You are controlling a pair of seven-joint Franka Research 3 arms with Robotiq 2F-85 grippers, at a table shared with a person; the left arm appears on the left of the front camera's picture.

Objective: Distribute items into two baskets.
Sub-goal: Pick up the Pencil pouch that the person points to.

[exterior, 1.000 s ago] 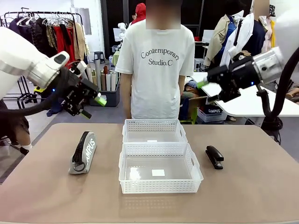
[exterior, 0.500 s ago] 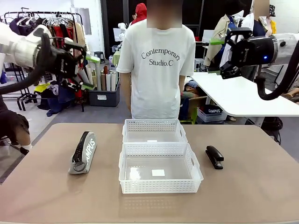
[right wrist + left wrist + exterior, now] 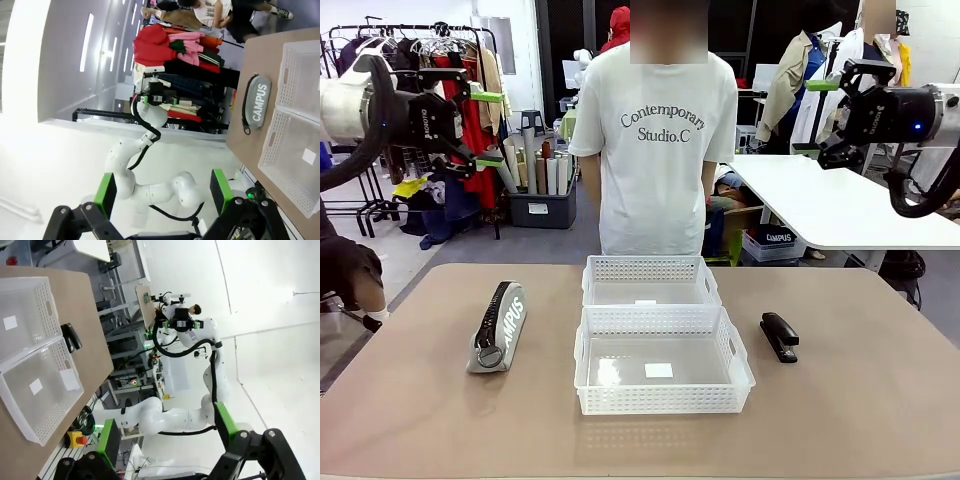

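The grey "CAMPUS" pouch [image 3: 498,327] lies on the table's left side, also seen in the right wrist view [image 3: 255,102]. The black stapler [image 3: 779,336] lies on the right, beside the near basket [image 3: 663,402]. The far basket [image 3: 650,269] butts against the near one; both white baskets hold only small labels. My left gripper [image 3: 492,128] hangs high at the left, open, nothing between its green pads. High at the right, my right gripper [image 3: 813,116] is open too. The left wrist view shows a basket [image 3: 22,287], the stapler [image 3: 71,336] and open fingers [image 3: 107,437].
A person in a white T-shirt [image 3: 655,150] stands at the table's far edge, right behind the baskets. A clothes rack [image 3: 420,70] is at the back left and a white table [image 3: 840,210] at the back right. Bare tabletop [image 3: 640,445] runs along the front.
Both arms have lifted and drawn outwards, away from the table's middle. Both grippers stayed open. The pouch, stapler and baskets have not moved.
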